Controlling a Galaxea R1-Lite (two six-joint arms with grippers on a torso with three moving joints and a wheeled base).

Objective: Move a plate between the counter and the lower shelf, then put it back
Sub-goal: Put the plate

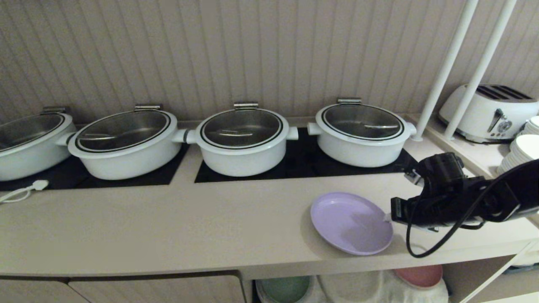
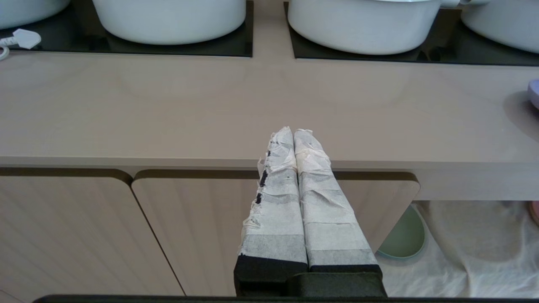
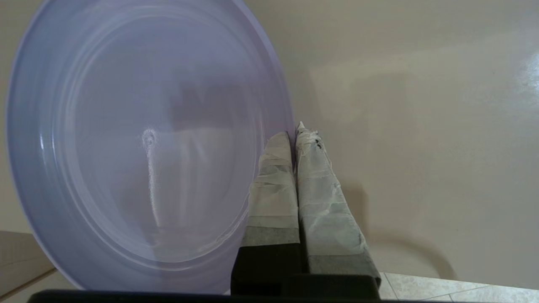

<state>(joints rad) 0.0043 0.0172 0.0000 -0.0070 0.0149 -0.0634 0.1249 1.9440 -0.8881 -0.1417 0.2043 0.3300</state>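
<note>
Held tilted over the table [image 1: 177,219], the lilac plate [image 1: 351,223] is right at the tips of the right pincer [image 3: 294,136], near the front edge. Its taped fingers [image 3: 273,185] are pinched together on the plate's rim, 1 over the inside and 1 outside it. Below and a bit to the side of that pincer, the lower shelf [image 1: 465,273] has a white cloth [image 1: 358,286], a green plate [image 1: 284,288] and a pink plate [image 1: 419,275]. The left pincer [image 2: 293,134] is fully closed on nothing, hanging by the table's front edge, well away from the plate.

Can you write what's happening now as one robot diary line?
right end effector: shut on lilac plate rim | plate: tilted over counter | left end effector: shut, parked
</note>
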